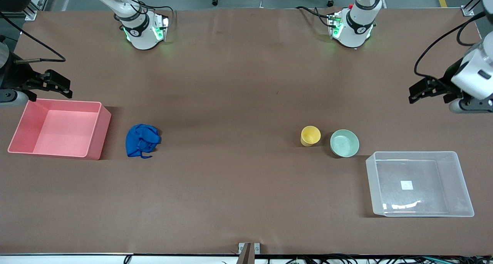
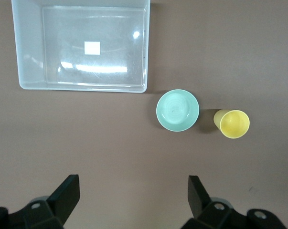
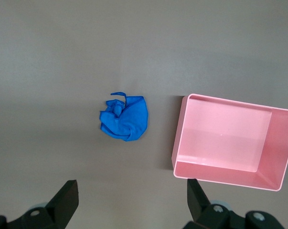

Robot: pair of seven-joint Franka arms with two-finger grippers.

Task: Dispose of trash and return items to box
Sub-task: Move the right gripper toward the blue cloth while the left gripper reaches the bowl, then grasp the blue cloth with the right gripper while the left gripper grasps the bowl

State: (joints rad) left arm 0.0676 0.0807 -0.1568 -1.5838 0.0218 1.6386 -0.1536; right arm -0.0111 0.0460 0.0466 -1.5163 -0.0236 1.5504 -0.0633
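Note:
The blue wrinkly wad of trash (image 1: 142,140) lies on the table beside the pink bin; it also shows in the right wrist view (image 3: 124,118). The yellow cup (image 1: 310,135) (image 2: 234,123) and the mint-green bowl (image 1: 344,143) (image 2: 177,110) stand side by side, upright and empty. The see-through tub (image 1: 389,179) (image 2: 81,87) with its white sticker is empty, nearer the front camera than the bowl. My left gripper (image 1: 414,94) (image 2: 133,191) is open and empty, up over the table's left-arm end. My right gripper (image 1: 69,88) (image 3: 131,191) is open and empty, up over the table by the pink bin's edge.
The pink opaque bin (image 1: 61,129) (image 3: 229,98) stands empty at the right arm's end of the brown table (image 1: 238,102). Both arm bases stand along the table edge farthest from the front camera. A small bracket (image 1: 249,248) sits at the near edge.

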